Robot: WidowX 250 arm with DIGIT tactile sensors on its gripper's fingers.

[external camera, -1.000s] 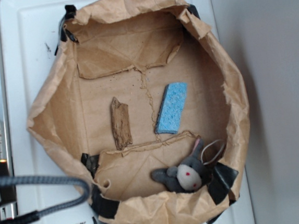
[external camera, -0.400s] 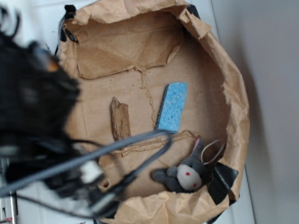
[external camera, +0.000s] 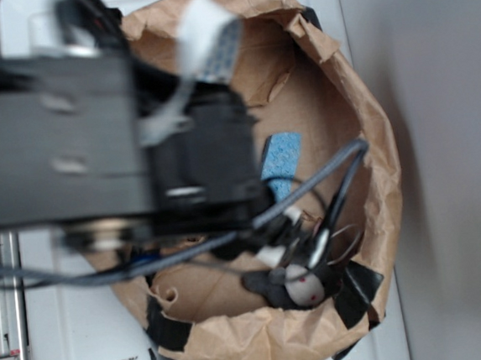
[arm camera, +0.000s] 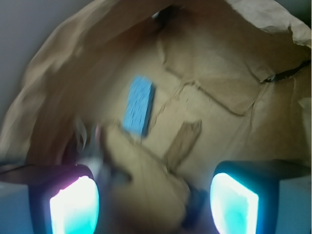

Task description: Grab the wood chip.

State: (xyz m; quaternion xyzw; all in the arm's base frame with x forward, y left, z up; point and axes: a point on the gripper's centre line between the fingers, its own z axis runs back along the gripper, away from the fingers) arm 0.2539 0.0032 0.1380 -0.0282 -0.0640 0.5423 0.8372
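Claw (arm camera: 153, 204) spread open above wood chip (arm camera: 183, 141) beside sponge (arm camera: 138, 105); no legible writing

A blue sponge (arm camera: 138, 106) lies on the brown paper lining (arm camera: 214, 73), ahead of the tool. A grey plush toy (external camera: 296, 283) sits beside a paper flap (external camera: 208, 294).

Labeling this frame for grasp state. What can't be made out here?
- Wood chip: hidden in the exterior view behind the blurred arm; visible only in the wrist view, smeared.
- Blue sponge: lower end covered by arm and cables in the exterior view.
- Gripper: fingertips cut off by the wrist view's bottom edge; blurred in the exterior view.
- Stuffed toy: partly behind cables.
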